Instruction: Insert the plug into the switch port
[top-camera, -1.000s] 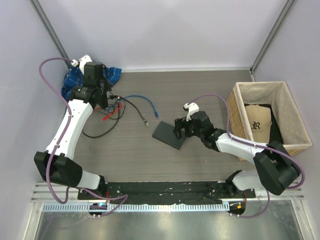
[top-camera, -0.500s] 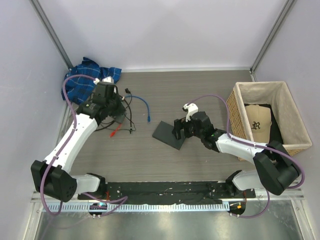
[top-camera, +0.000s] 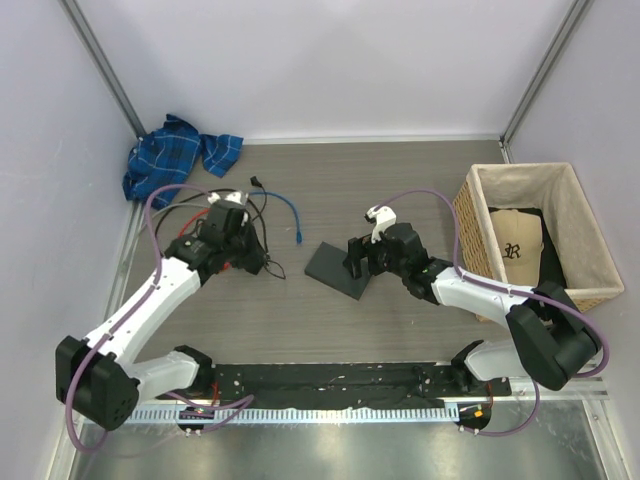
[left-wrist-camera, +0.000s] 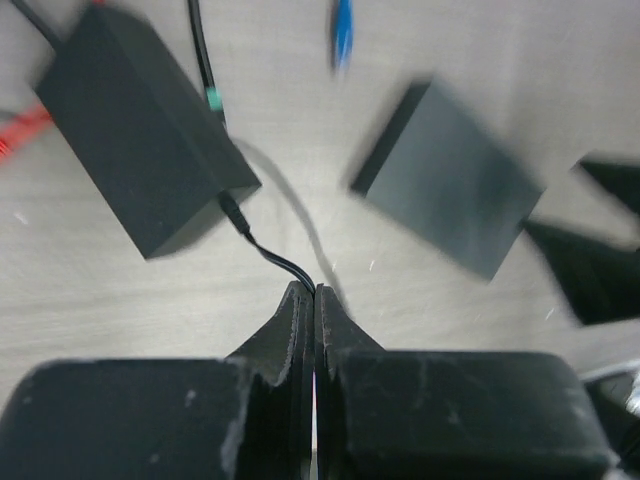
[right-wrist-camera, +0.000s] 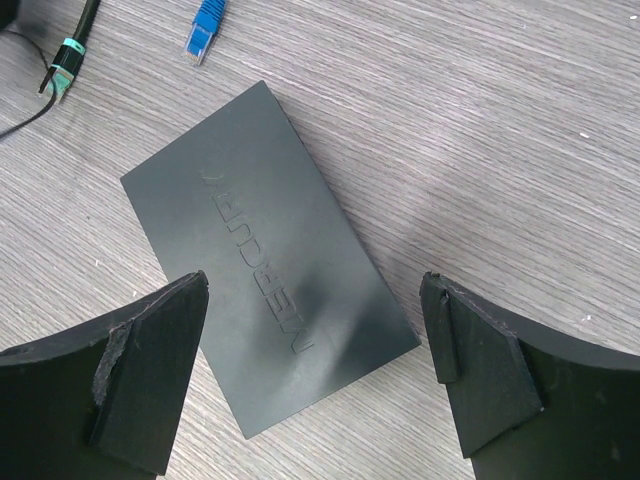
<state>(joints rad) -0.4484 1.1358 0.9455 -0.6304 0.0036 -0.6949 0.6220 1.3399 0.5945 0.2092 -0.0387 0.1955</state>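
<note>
My left pincer (left-wrist-camera: 314, 295) is pressed together on a thin black cord (left-wrist-camera: 268, 258), which curves off to a chunky, matte black adapter brick (left-wrist-camera: 140, 125) hanging in the air just to the far left of my fingertips; the plug end I cannot make out. My right pincer (right-wrist-camera: 313, 300) is spread wide above the switch (right-wrist-camera: 265, 265), one finger to each side of it and neither touching it. The switch is a flat, thin, dark grey rectangle with crisp edges and raised lettering on its top, lying askew in the middle of the worktop (top-camera: 400, 190), between my two arms; its port does not show from any view. All four of its edges are free, with bare wood-grain surface around them. The nearest things are a blue cable plug (right-wrist-camera: 208, 18) beyond its far left corner and a black cable with a green band (right-wrist-camera: 65, 60) further left, both apart from it. A red lead (left-wrist-camera: 25, 130) lies at the brick's left. A woven basket (top-camera: 522, 170) stands at the right wall, well apart, holding a tan cloth bag. A crumpled blue checked cloth (top-camera: 170, 155) sits in the far left corner.
</note>
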